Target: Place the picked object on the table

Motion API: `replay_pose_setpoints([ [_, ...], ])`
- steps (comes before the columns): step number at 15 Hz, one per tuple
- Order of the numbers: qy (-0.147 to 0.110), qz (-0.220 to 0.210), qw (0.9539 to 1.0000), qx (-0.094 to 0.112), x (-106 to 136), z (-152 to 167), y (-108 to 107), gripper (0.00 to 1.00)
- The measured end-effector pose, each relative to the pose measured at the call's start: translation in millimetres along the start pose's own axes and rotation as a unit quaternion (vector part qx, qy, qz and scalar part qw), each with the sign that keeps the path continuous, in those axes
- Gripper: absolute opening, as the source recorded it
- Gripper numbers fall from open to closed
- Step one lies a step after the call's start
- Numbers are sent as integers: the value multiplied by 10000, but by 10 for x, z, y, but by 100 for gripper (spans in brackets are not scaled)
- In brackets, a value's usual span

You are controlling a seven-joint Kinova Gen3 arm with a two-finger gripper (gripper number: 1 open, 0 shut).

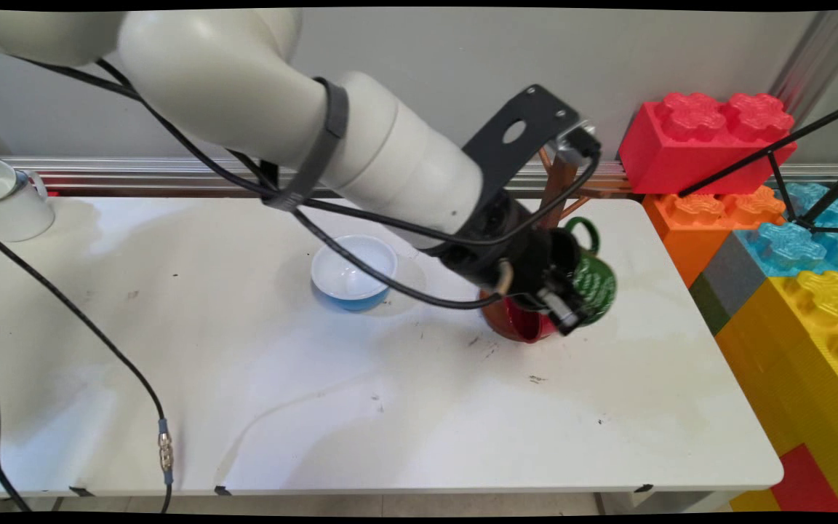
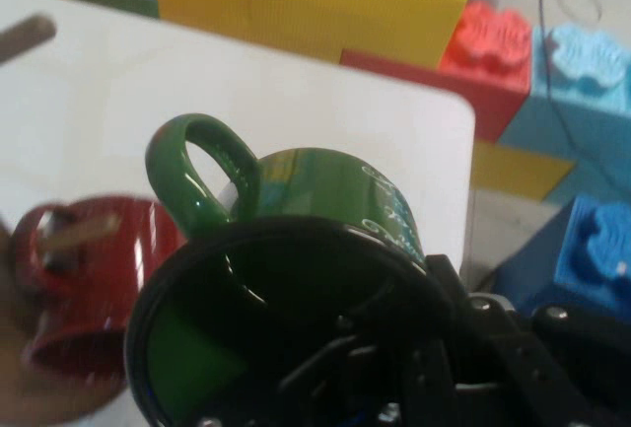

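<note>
My gripper is shut on the rim of a green mug and holds it tipped on its side above the right part of the white table. The mug's handle points up and away. In the hand view the green mug fills the middle, its dark mouth facing the camera, with my gripper at its rim. One finger seems to reach inside the mug. A red mug lies just below and to the left of the green one, partly hidden by the hand, and shows as the red mug at the left.
A blue bowl with a white inside stands near the table's middle. A white mug is at the far left corner. A brown wooden stand rises behind the hand. Big red, orange, blue and yellow toy blocks flank the table's right edge.
</note>
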Motion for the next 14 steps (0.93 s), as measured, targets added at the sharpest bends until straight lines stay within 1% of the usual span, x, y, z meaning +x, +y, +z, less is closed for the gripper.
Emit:
replay_pose_setpoints([
  [2,-267,146,9995,73,-59,-86,-13,0],
  [4,-528,331,9980,136,-126,-155,-29,0],
  [6,-795,540,9951,223,-200,-211,-58,0],
  [8,-985,688,9923,294,-249,-237,-84,0],
  [11,-1309,917,9864,388,-340,-251,-120,0],
  [14,-1748,1128,9769,486,-470,-219,-146,0],
])
